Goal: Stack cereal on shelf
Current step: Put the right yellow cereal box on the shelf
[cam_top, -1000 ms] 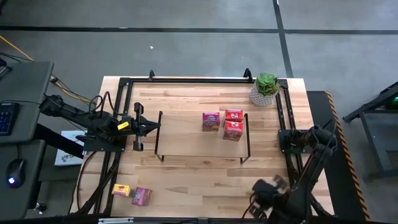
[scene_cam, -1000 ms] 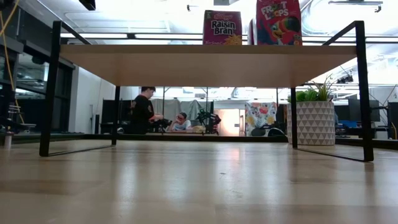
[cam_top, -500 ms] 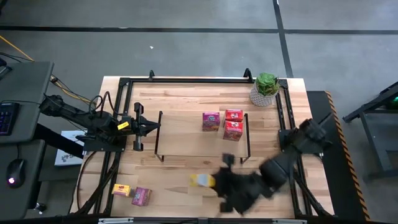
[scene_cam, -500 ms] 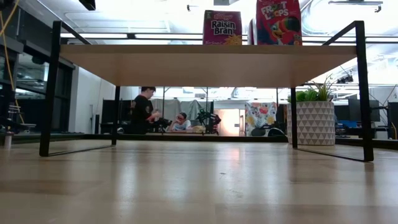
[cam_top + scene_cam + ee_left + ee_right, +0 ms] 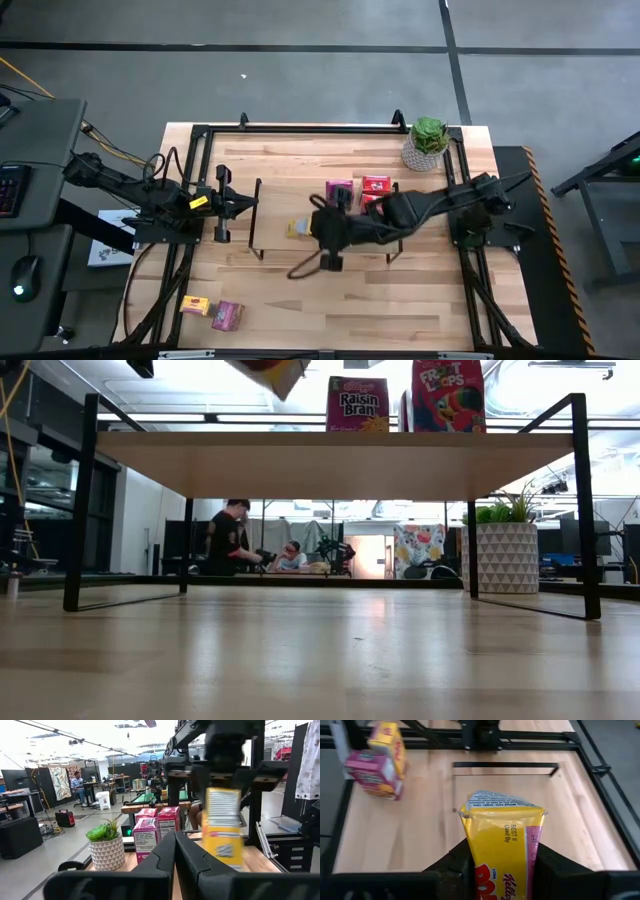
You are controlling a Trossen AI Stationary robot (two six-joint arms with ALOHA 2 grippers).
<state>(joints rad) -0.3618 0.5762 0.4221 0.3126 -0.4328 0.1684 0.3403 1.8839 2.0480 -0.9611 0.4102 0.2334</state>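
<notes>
My right gripper [image 5: 318, 228] reaches in from the table's right and is shut on a yellow cereal box [image 5: 298, 228] above the left half of the shelf [image 5: 275, 215]. On the shelf stand a magenta box [image 5: 340, 192] and two red boxes [image 5: 376, 184], one partly hidden by the arm. The low view shows the Raisin Bran box [image 5: 358, 403] and the Froot Loops box [image 5: 448, 395] on the board [image 5: 330, 452], and a corner of the yellow box [image 5: 268, 372] at the top. My left gripper [image 5: 238, 203] waits shut left of the shelf. My right gripper pinches the yellow box [image 5: 502, 840] between its two fingers [image 5: 454, 862], one on each of two opposite sides. In the left wrist view the box's upper end [image 5: 222, 795] sits under the fingers, which come from above. The box is lifted clear and hangs over the shelf.
A yellow box [image 5: 195, 305] and a magenta box [image 5: 228, 316] lie near the table's near left corner. A potted plant [image 5: 428, 143] stands at the far right corner. A black frame [image 5: 300, 128] borders the tabletop. People are in the room behind [image 5: 228, 538].
My right arm has swung from the table's near right corner toward the far left, carrying the yellow box up from near the table's near edge until it hangs over the shelf's left half. The box's corner has come into the top of the low view.
</notes>
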